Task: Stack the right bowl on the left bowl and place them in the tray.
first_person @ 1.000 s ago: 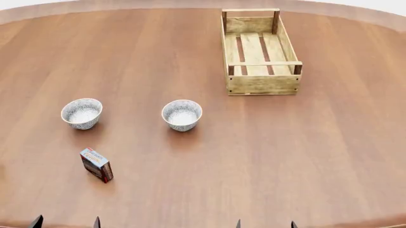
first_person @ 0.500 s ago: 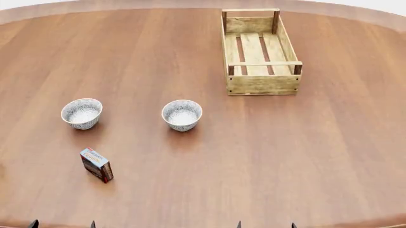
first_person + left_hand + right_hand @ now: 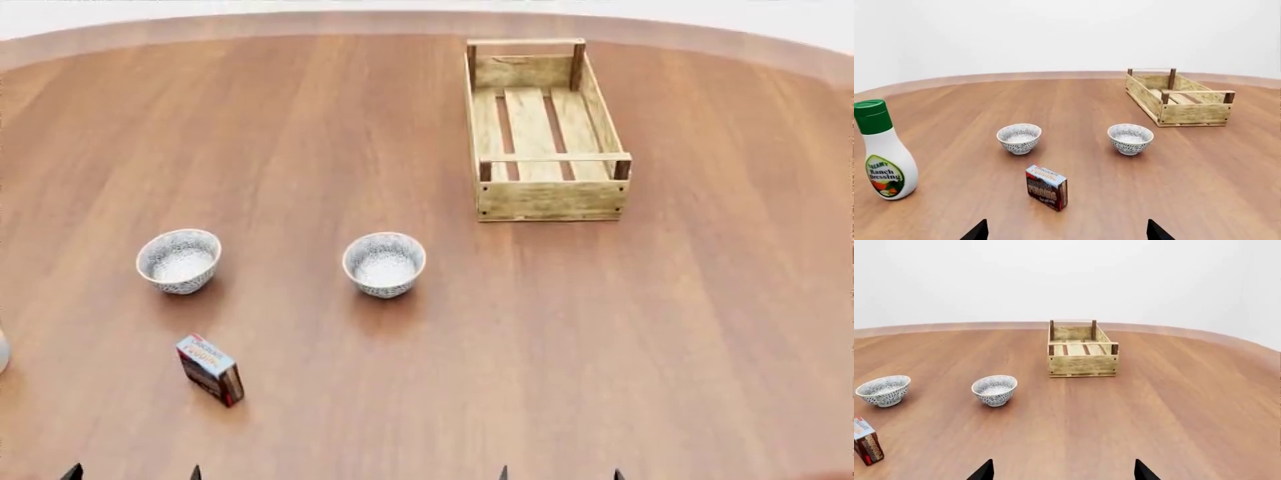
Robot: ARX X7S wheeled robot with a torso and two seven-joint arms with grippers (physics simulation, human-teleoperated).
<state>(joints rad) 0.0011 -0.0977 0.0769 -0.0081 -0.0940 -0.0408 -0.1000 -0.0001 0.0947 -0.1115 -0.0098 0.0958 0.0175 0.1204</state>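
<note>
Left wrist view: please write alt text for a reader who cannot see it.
Two small patterned bowls stand side by side on a round wooden table, with an empty wooden tray farther back. A pudding box stands nearer the camera and a ranch dressing bottle off to one side.

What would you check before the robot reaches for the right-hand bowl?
1. Right bowl upright, empty, nothing around it: ok.
2. Left bowl upright, empty, ready to receive: ok.
3. Tray holds nothing: ok.
4. Right gripper open, holding nothing: ok.
5. Left gripper open, holding nothing: ok.
6. Pudding box and ranch bottle stand apart from both bowls: ok.
</note>
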